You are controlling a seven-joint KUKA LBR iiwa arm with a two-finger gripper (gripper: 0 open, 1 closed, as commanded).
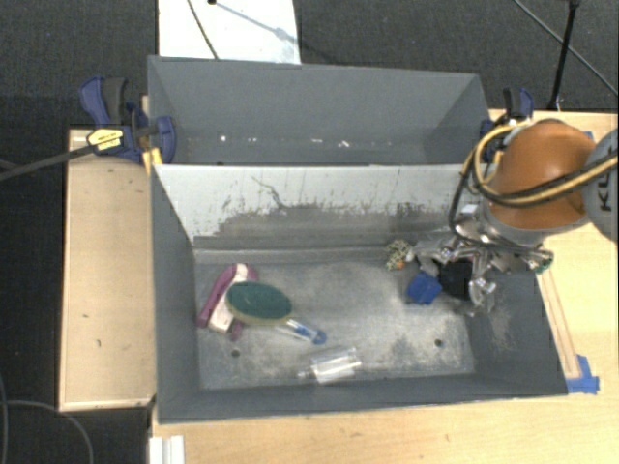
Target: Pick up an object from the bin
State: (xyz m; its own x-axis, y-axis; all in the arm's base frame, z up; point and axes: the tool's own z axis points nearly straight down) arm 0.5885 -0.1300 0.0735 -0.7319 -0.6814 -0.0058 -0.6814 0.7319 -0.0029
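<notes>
Several small things lie in the bin [319,196]. At the left we see a pink-and-purple piece [217,298] touching a green oval brush [259,303]; nearer the front lies a clear plastic piece [334,365]. Further right a small speckled lump [397,253] sits by the back wall, then a blue block [423,290]. Just right of that block, low over the floor, hangs the gripper [472,280]; we cannot tell whether its claw is released or clenched.

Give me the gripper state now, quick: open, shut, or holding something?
Gripper: cannot be told from this view. It is at the view's right end of the bin, next to a small blue block.
</notes>
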